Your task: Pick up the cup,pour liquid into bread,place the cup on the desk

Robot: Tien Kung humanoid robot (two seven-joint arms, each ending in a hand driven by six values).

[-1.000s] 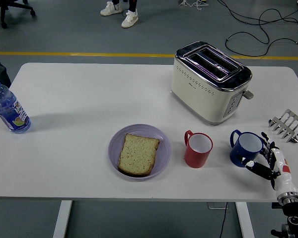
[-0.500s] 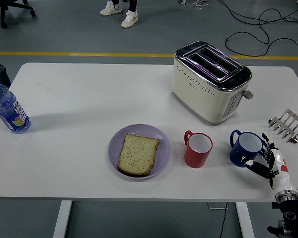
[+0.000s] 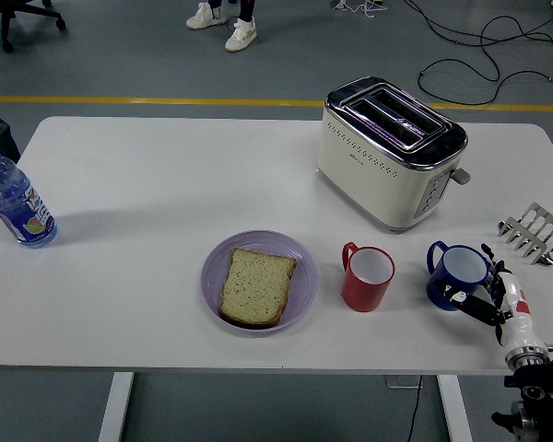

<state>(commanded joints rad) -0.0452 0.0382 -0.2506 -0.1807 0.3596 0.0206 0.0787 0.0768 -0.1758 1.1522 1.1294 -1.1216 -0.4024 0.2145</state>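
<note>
Cut off by the left edge: part of the water bottle (image 3: 15, 207) near the table's (image 3: 166, 184) left edge. Cropped at the top: a person's shoes (image 3: 223, 26) and an office chair's base (image 3: 23, 17). Too small to judge: whether the right hand (image 3: 494, 299) touches the blue cup (image 3: 456, 274).

the robot's right hand (image 3: 494, 296), with slim black jointed fingers (image 3: 470, 305) on a white palm section marked with a small red patch, joins a silver wrist collar and dark mechanical forearm hardware.
</note>
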